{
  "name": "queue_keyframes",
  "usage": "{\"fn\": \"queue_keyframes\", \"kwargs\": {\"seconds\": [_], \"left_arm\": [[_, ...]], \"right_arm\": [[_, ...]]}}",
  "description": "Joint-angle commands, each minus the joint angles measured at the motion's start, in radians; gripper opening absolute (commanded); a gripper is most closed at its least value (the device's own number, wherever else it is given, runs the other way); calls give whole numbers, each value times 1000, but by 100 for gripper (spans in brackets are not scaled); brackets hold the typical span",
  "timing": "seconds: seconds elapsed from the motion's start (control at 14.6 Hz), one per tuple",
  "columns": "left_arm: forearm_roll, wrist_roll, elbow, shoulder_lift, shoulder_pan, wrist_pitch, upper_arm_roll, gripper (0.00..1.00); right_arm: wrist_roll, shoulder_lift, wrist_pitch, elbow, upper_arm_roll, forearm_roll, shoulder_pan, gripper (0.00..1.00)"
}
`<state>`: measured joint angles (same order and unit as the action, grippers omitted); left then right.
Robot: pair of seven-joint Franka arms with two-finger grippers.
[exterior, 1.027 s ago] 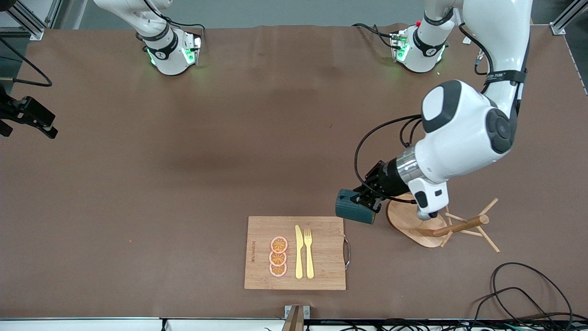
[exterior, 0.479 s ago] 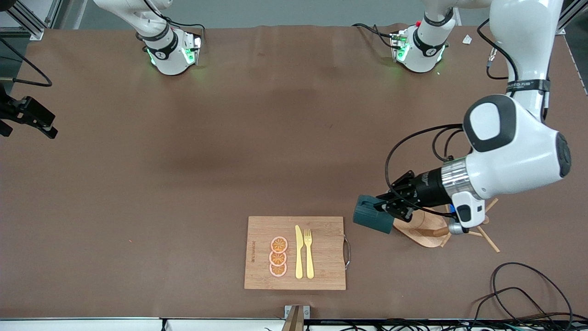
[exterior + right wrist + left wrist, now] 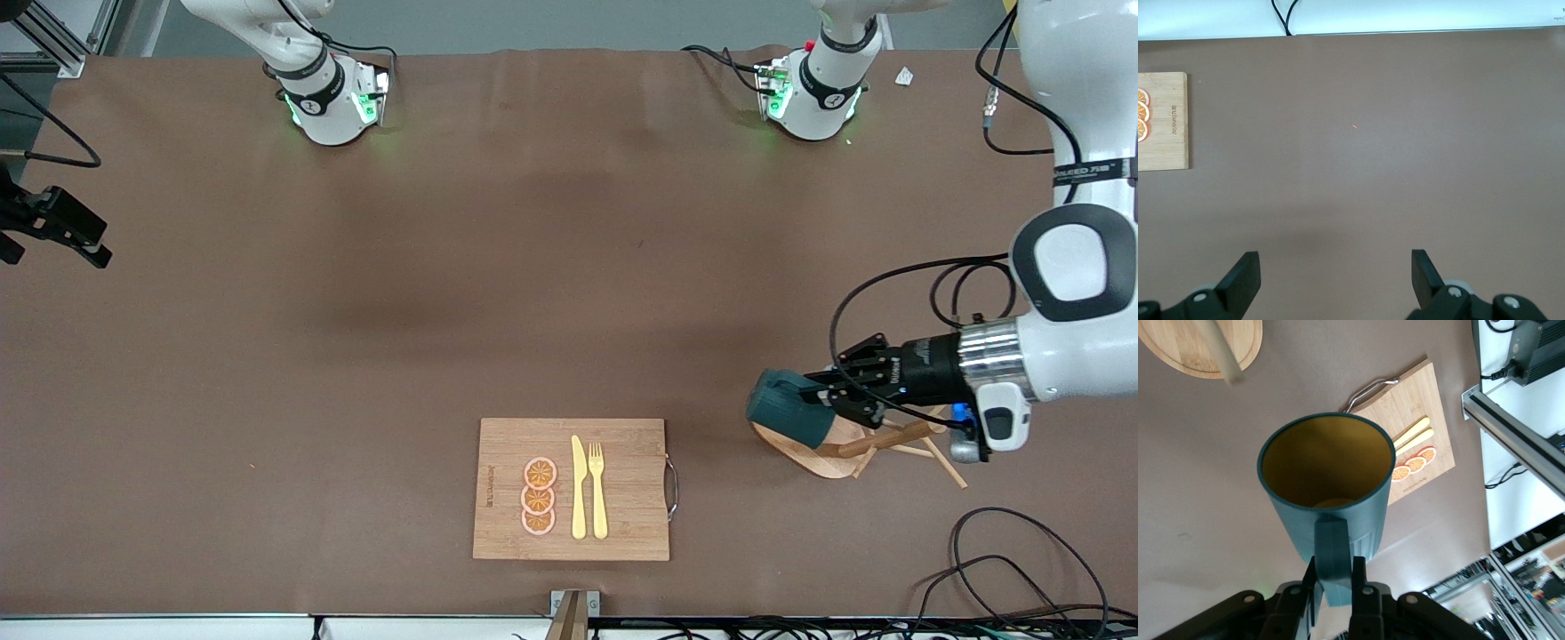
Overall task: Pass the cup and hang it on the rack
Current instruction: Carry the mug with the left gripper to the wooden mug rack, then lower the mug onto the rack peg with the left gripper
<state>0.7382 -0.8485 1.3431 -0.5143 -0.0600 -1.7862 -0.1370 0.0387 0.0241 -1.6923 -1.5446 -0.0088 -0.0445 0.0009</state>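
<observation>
the cup [image 3: 789, 407] hangs on its side in the air over the oval base of the rack [image 3: 805, 452], at the left arm's end of the table. the left gripper [image 3: 831, 397] clamps its handle, fingers [image 3: 1365, 597] pinched on either side, the yellow mouth facing the left wrist camera. the rack's post and pegs lean beneath the wrist. the right gripper [image 3: 1335, 273] waits over bare brown table, fingers spread wide.
</observation>
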Motion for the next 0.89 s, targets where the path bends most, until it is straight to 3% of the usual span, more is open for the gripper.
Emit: {"fn": "queue_keyframes", "kwargs": {"seconds": [0.0, 0.82], "left_arm": [[43, 6, 4, -7, -33, 16, -7, 0], [95, 6, 2, -41, -135, 42, -6, 0]], "right_arm": [[-13, 13, -9, -14, 6, 15, -12, 100], [-13, 13, -7, -15, 4, 17, -13, 100]]}}
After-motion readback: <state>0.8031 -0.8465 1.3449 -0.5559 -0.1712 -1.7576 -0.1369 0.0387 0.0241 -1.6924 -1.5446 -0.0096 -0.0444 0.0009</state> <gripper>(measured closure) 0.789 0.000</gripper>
